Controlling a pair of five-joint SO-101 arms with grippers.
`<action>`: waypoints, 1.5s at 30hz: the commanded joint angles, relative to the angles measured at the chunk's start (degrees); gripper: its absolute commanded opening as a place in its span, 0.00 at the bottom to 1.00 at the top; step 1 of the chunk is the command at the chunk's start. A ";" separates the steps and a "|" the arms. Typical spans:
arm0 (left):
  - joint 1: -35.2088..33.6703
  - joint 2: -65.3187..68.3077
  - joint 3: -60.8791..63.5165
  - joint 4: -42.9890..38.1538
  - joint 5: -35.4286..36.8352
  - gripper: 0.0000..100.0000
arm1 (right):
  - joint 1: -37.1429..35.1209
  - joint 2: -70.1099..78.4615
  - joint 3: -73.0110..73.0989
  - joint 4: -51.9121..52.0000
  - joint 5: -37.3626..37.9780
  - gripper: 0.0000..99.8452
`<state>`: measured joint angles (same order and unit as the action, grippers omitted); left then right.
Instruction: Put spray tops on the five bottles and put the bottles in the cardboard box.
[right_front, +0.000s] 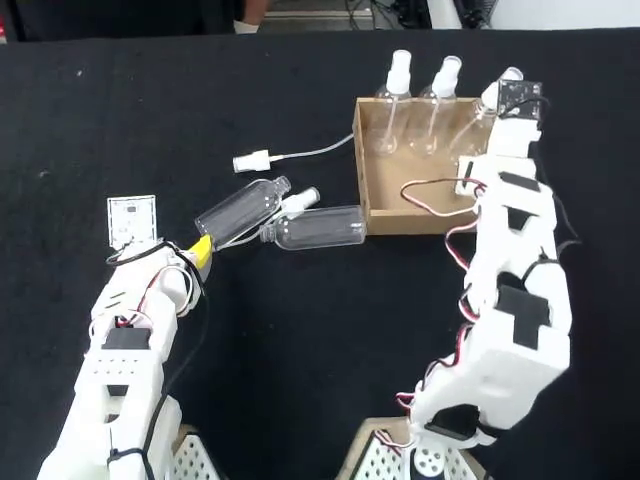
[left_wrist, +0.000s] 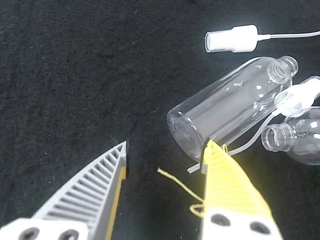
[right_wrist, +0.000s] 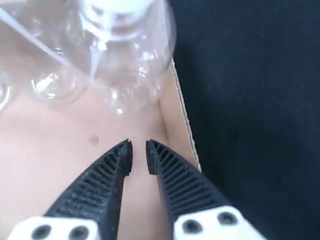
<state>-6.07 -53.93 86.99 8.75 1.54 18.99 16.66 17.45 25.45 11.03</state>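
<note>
From the high view I get the whole layout. The cardboard box (right_front: 410, 222) sits far right on the black cloth table (right_front: 300, 340), with three capped bottles (right_front: 393, 110) upright inside along its far wall. Left of the box lie a bare bottle (right_front: 238, 208) and a second bare bottle (right_front: 315, 228), the second one's base touching the box. A second spray top (right_front: 300, 199) lies between their necks, and a loose spray top (right_front: 252, 160) lies just beyond them, its tube trailing toward the box. Past the table's far edge I see a strip of pale floor and cables.

The wrist views give me the fingers. My left gripper (left_wrist: 167, 145) is spread wide and holds nothing. Its yellow fingertip (left_wrist: 212, 150) is at the first bare bottle's base; whether they touch, I cannot tell. A yellow thread (left_wrist: 177, 182) lies beside that finger. My right gripper (right_wrist: 139, 146) hangs over the box floor by its right wall, its black fingers nearly pressed together with nothing between them and a capped bottle just ahead.
</note>
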 joint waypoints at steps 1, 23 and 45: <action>0.31 -1.05 -0.75 -1.05 -0.35 0.24 | 0.09 2.15 -6.99 -1.49 0.62 0.01; 0.31 -1.05 -0.75 -1.05 -0.35 0.24 | -2.11 12.00 -16.57 -1.41 0.26 0.01; 0.31 -1.05 -0.75 -1.05 -0.35 0.24 | -3.52 12.70 -17.98 -5.45 0.35 0.01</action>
<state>-5.98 -53.93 86.99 8.75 1.45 16.53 29.67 2.59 22.90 11.03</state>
